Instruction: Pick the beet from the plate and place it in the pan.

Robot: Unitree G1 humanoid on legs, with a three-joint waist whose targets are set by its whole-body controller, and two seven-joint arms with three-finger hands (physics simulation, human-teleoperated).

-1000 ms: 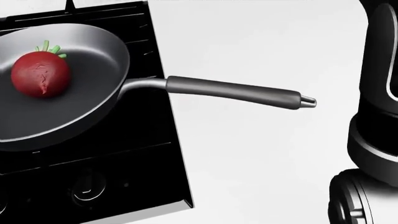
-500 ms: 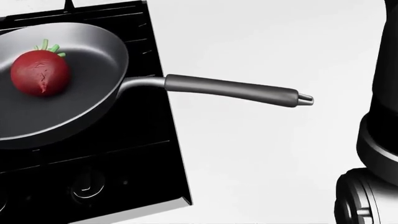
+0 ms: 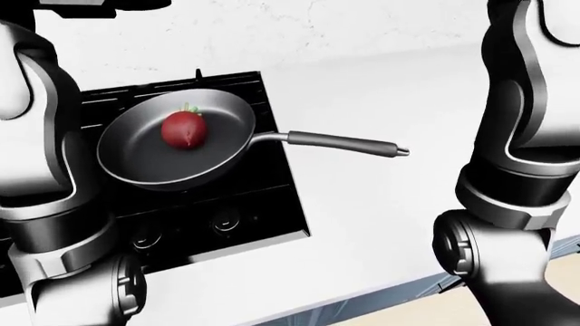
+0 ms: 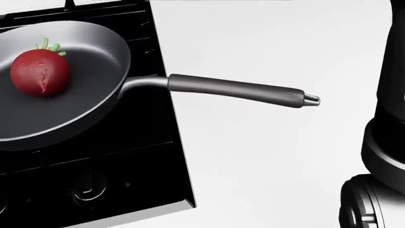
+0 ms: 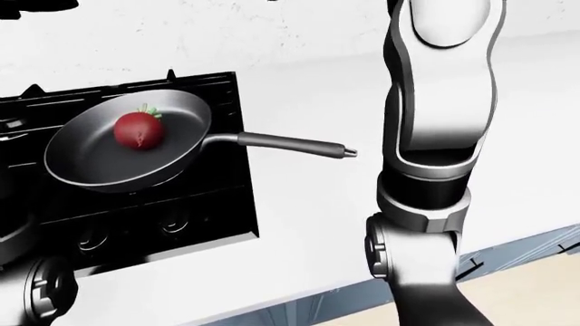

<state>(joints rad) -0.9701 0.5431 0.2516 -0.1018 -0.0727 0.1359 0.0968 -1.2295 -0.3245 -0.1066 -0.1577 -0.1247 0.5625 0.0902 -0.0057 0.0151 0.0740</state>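
I see the beet sitting in the pan on the stove, left of scene, so placement looks done; both arms are in view, grip unknown.

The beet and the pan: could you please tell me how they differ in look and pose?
The beet is red, rounded and matte with green stubs at the top; the pan is grey, shallow and glossy. The beet is compact and lies inside the pan; the pan is far wider, sits on the black stove, and its dark handle reaches right over the white counter. Neither is held by a hand.
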